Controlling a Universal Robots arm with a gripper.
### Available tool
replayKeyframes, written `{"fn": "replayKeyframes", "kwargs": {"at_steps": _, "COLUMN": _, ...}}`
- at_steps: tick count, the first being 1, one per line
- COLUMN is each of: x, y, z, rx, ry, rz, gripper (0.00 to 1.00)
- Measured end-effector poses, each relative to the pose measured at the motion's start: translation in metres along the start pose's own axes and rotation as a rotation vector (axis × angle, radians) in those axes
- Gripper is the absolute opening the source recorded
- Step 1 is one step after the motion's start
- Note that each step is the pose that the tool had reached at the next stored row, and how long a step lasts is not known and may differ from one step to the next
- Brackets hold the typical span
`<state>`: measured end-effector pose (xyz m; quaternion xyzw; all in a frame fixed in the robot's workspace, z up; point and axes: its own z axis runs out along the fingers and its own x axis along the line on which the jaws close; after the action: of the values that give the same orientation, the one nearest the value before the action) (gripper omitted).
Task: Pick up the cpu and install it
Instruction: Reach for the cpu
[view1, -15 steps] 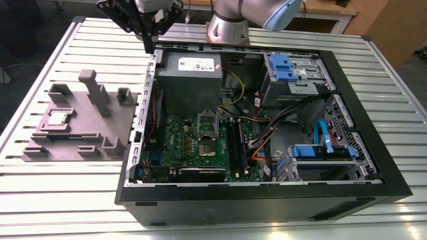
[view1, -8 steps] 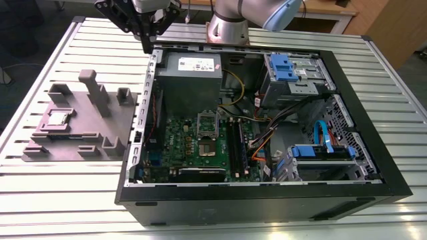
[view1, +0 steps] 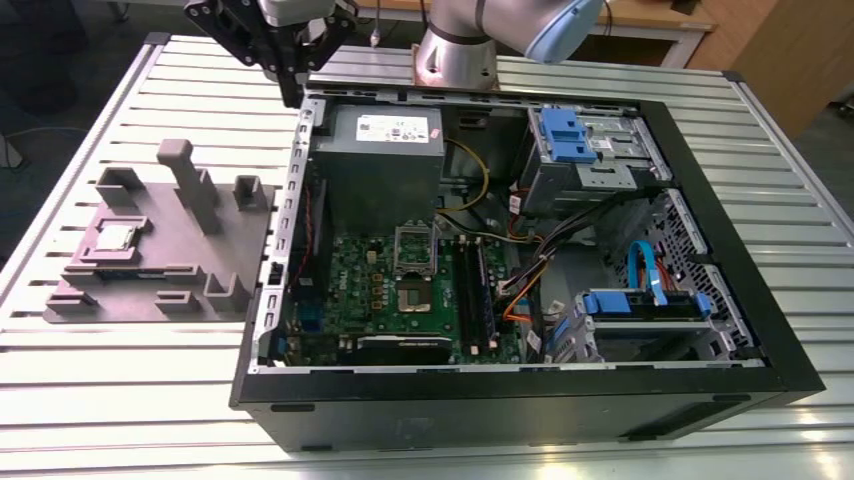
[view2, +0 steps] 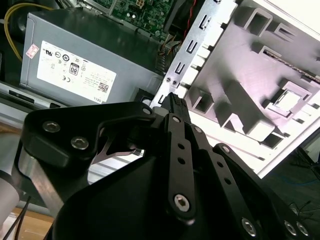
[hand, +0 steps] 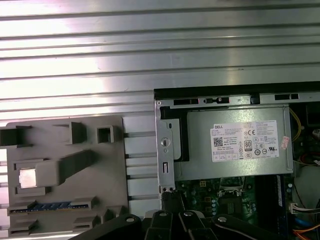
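The cpu (view1: 115, 237), a small shiny square chip, lies in a recess of the grey moulded tray (view1: 167, 265) at the exterior view's left. It shows bright in both wrist views (view2: 287, 101) (hand: 27, 178). My gripper (view1: 290, 97) hangs high over the far corner of the open computer case (view1: 694, 200), well beyond the tray and apart from the cpu. Its black fingers (view2: 175, 105) meet at the tips, shut, with nothing between them. On the green motherboard (view1: 360, 290) sits the silver socket frame (view1: 416, 243).
The grey power supply (view1: 380, 140) fills the case's far corner under the gripper. Upright posts (view1: 187, 180) rise from the tray. Blue drive bays (view1: 567, 135) and cables lie toward the exterior view's right. All of it rests on a ribbed metal table (view1: 120, 380).
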<state>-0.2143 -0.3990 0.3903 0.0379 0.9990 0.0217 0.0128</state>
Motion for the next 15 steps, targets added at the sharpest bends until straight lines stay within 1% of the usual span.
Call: {"fn": "replayKeyframes", "kwargs": {"at_steps": 15, "x": 0.0091, "y": -0.0007, "z": -0.0001, "rx": 0.0, "ry": 0.0, "rz": 0.0, "gripper": 0.11}}
